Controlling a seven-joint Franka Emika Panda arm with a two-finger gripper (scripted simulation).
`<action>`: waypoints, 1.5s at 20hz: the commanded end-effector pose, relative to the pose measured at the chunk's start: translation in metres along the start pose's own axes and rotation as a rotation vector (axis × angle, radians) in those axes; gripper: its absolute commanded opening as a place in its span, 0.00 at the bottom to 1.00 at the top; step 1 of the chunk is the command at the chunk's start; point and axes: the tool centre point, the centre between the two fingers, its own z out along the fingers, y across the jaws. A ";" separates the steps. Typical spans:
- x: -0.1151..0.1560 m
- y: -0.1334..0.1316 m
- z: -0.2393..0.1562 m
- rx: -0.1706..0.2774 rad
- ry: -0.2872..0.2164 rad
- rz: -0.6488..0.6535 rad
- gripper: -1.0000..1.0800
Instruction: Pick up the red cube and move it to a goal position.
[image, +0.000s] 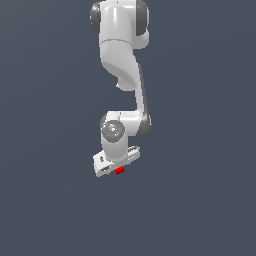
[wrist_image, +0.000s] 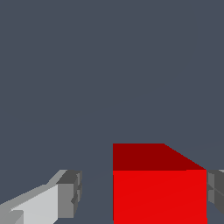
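The red cube (image: 119, 171) is a tiny bright red block just under the white gripper (image: 116, 164) in the exterior view. In the wrist view the red cube (wrist_image: 159, 192) sits between the two grey fingertips. One fingertip (wrist_image: 70, 194) stands apart from the cube with a clear gap. The other fingertip (wrist_image: 215, 192) is right at the cube's side. The gripper (wrist_image: 142, 194) is open around the cube. Whether the cube rests on the floor cannot be told.
The white arm (image: 122, 60) reaches down from the top of the exterior view. A plain dark grey-blue ground (image: 200, 200) surrounds it, with no other objects in view.
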 end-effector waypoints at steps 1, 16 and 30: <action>0.001 0.001 0.001 -0.001 0.001 -0.004 0.96; 0.000 0.001 -0.004 -0.001 0.001 -0.004 0.00; -0.022 0.012 -0.092 -0.001 0.000 -0.005 0.00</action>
